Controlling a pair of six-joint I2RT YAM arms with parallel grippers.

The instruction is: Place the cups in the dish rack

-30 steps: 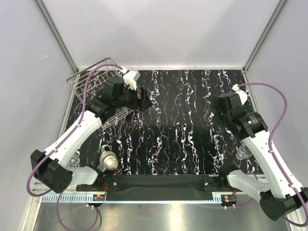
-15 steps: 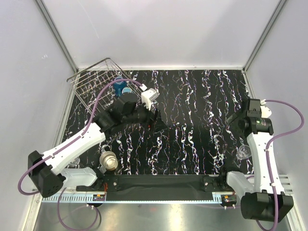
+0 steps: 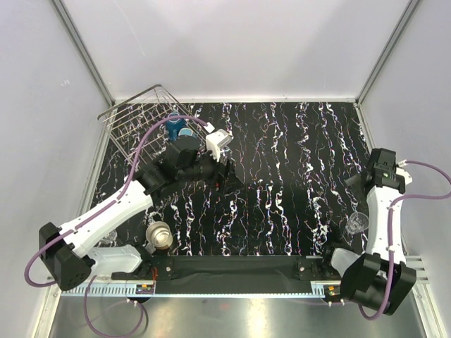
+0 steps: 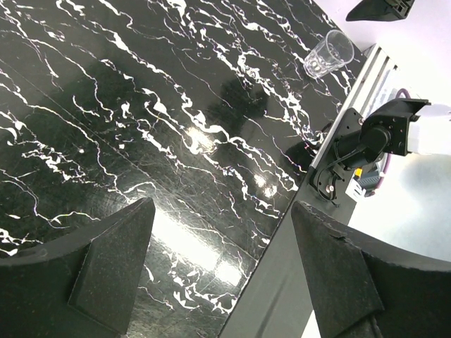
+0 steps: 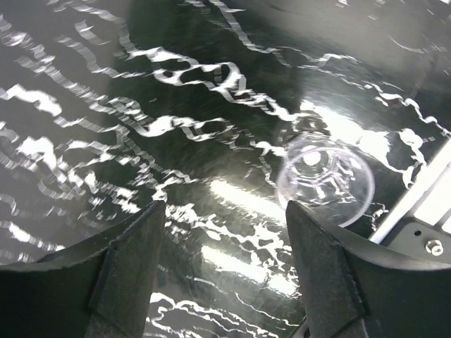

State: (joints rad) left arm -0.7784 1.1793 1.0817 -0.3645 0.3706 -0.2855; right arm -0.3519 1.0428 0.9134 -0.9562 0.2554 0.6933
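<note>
Right gripper [image 5: 224,236], wide and empty, hangs near the glass cup [image 5: 325,179]; centre it over the rim before lowering; left gripper [image 4: 222,218] wide, empty.

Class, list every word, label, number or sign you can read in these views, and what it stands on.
No text is legible. The clear glass cup and dish rack show no lettering; a small coloured sticker on the arm mount is too blurred to read.
</note>
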